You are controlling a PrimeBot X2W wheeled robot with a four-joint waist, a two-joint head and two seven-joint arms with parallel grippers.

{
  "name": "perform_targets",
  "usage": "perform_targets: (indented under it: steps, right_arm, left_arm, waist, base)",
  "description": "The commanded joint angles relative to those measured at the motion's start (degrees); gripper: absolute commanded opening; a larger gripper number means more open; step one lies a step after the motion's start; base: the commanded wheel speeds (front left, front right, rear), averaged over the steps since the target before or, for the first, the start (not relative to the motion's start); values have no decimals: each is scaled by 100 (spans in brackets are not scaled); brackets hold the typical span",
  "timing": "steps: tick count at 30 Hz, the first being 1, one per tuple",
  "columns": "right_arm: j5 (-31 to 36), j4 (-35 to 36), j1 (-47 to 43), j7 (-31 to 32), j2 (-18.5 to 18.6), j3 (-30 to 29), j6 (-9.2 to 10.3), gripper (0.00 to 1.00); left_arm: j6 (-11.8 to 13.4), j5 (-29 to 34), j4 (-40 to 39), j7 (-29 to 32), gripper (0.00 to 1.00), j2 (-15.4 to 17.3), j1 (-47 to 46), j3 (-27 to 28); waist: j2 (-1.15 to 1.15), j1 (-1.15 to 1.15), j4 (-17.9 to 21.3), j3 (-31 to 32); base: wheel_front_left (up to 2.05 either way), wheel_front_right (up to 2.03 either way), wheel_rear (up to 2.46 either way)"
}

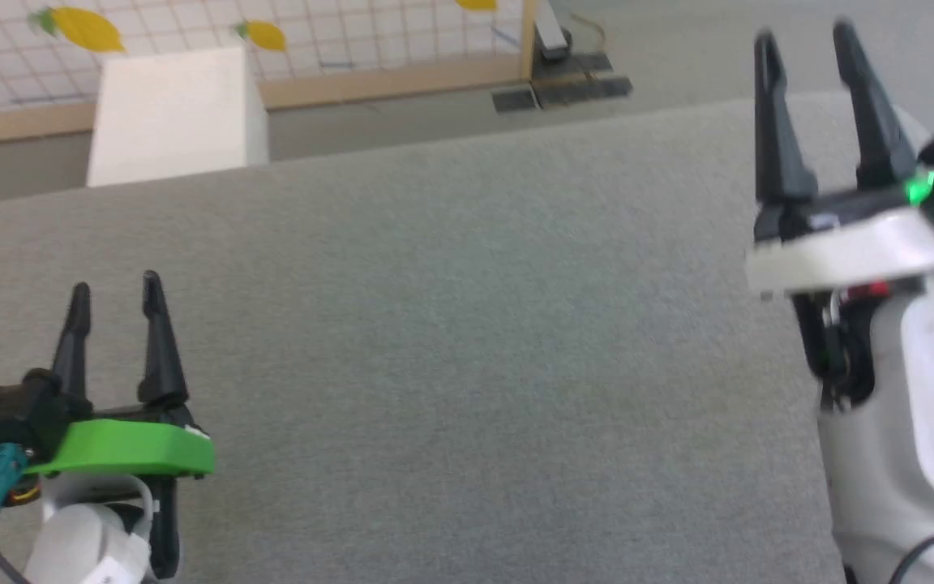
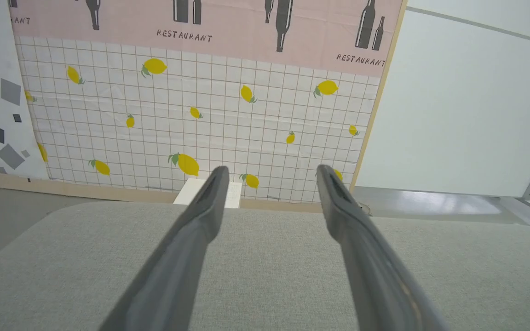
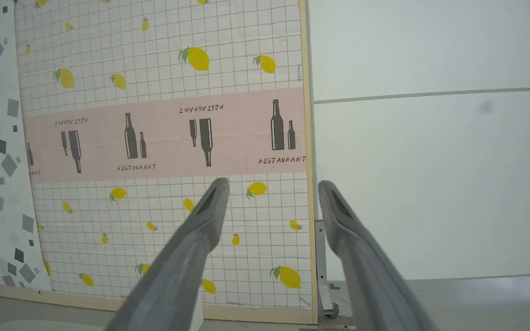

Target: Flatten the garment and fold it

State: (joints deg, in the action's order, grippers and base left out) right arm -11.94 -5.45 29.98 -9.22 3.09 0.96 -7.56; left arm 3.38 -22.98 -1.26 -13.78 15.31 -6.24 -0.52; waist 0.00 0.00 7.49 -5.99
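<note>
The red garment is partly in view beside my right arm. My left gripper (image 1: 114, 285) hovers at the left over the grey fabric-covered surface (image 1: 467, 341), open, nothing between its fingers. My right gripper (image 1: 805, 36) is raised at the right edge of that surface, also open and empty. In the left wrist view the left gripper (image 2: 272, 171) points across the grey surface (image 2: 265, 276) toward the far wall. The right gripper (image 3: 272, 184) in its own wrist view points higher, at the wall, with its fingers spread apart.
A white box (image 1: 175, 113) stands on the floor beyond the surface's far edge. Behind it rises a lemon-print grid panel (image 2: 200, 124) with a pink "RESTAURANT" band. A white board (image 2: 467, 115) on a wheeled stand is at the right.
</note>
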Motion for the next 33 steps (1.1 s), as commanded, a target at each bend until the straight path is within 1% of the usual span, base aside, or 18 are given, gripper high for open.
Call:
perform_targets:
  steps: [1,5,12,15,21,25,29,33]
  right_arm:
    - [24,-34,-204,-160,-11,-52,8,100]
    - [-404,-157,-769,-480,-18,-35,8,100]
    - [-512,-426,-1614,-572,-20,100,8,100]
    - [-477,-446,-1929,-575,-21,164,8,100]
    - [-286,-517,-2329,-576,-21,277,8,100]
    - [-224,-560,-2425,-577,-21,267,8,100]
    - [-286,-604,-2544,-577,-21,166,8,100]
    - [-312,-629,-2619,-577,-21,136,8,100]
  left_arm:
    - [31,52,45,-33,100,-52,-58,-29]
    - [72,120,163,-68,100,-177,7,-107]
    - [221,297,270,-112,100,-444,171,-120]
    - [222,416,316,-118,100,-530,278,-176]
    - [150,503,582,-120,100,-713,440,-262]
    - [90,491,786,-120,100,-800,499,-278]
    - [6,440,1015,-121,100,-889,533,-307]
    - [-8,511,1124,-121,100,-893,504,-334]
  waist:
    - [0,0,-415,457]
    - [0,0,-487,623]
    - [0,0,-519,732]
    - [0,0,-527,711]
    - [0,0,-560,668]
    - [0,0,-574,618]
    - [0,0,-599,606]
    - [0,0,-609,602]
  base:
    - [0,0,0]
    - [0,0,0]
    - [0,0,0]
    - [0,0,0]
    - [0,0,0]
    - [0,0,0]
    - [0,0,0]
    - [0,0,0]
